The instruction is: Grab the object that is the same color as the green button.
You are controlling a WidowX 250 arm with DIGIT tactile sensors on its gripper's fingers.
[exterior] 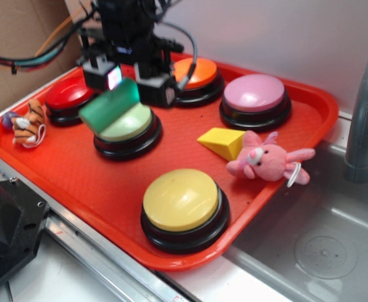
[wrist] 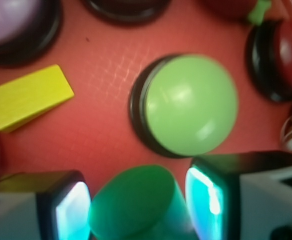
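The object, a dark-green cylinder (exterior: 108,108), hangs tilted in the air just over the pale-green domed button (exterior: 131,123) near the middle of the red tray. My gripper (exterior: 133,89) is shut on it. In the wrist view the cylinder (wrist: 133,202) fills the gap between the two lit pads (wrist: 72,212), its round end facing the camera. My gripper (wrist: 138,205) is above the green button (wrist: 190,102), which sits on its black base on the tray floor.
A yellow wedge (exterior: 224,142) (wrist: 28,95) lies to the button's right. Yellow (exterior: 180,198), pink (exterior: 254,93), orange (exterior: 196,72) and red (exterior: 67,94) buttons ring the tray (exterior: 89,182). A pink plush bunny (exterior: 265,160) and a tiger toy (exterior: 29,124) lie near its edges. A faucet (exterior: 366,107) stands at the right.
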